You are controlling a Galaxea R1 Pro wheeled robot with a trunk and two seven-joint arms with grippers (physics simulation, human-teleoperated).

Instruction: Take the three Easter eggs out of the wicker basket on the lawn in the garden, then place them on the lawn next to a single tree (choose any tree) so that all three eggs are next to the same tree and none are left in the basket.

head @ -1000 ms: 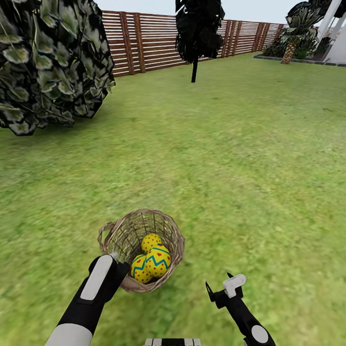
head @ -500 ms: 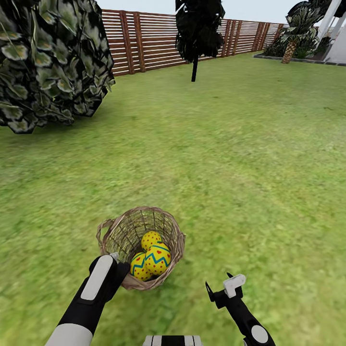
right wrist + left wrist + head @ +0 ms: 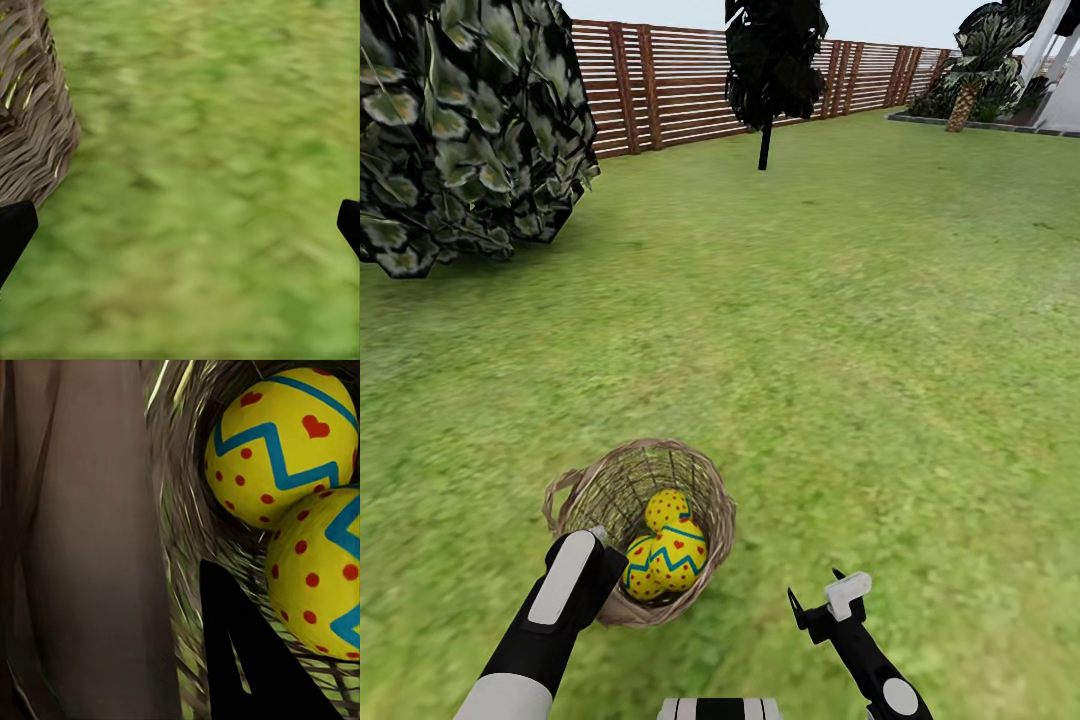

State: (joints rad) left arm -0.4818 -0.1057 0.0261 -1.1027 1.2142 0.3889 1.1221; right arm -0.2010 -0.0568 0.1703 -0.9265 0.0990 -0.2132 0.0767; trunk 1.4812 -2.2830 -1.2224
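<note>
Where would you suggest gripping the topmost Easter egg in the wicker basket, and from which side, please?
Probably across its middle, coming down from above. The topmost Easter egg lies on the other two with its upper face bare, while the woven wall of the wicker basket rings its sides and bars a level approach. The egg is smooth and rounded, so the fingers should close on its widest part. The right gripper is open beside the basket.

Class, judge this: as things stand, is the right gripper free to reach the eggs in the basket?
Probably yes: the right gripper hangs open beside the basket, whose top is uncovered over the eggs.
</note>
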